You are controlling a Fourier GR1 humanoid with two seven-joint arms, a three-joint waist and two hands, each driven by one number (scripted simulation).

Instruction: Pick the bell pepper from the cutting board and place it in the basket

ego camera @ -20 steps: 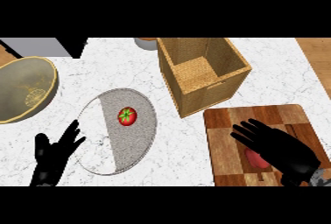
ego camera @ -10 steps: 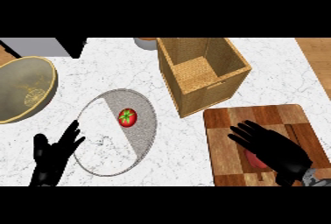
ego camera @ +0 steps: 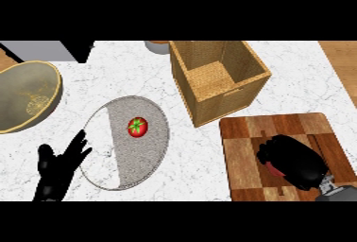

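On the checkered wooden cutting board [ego camera: 244,137] at the lower right, my right hand [ego camera: 293,160] lies with its fingers curled down over the red bell pepper [ego camera: 274,167]. Only a thin red sliver of the pepper shows under the fingers. The tall woven basket [ego camera: 241,90] stands just behind the board, open at the top. My left hand [ego camera: 59,168] rests open at the lower left, fingers up, beside the grey plate.
A grey plate [ego camera: 140,156] holds a red tomato [ego camera: 137,126] left of the board. A large yellowish bowl [ego camera: 24,97] sits at the far left edge. A small pot [ego camera: 159,46] shows at the top behind the basket.
My right hand has gone from spread fingers above the pepper to fingers curled down over it, hiding most of the red. The left hand has stayed where it was.
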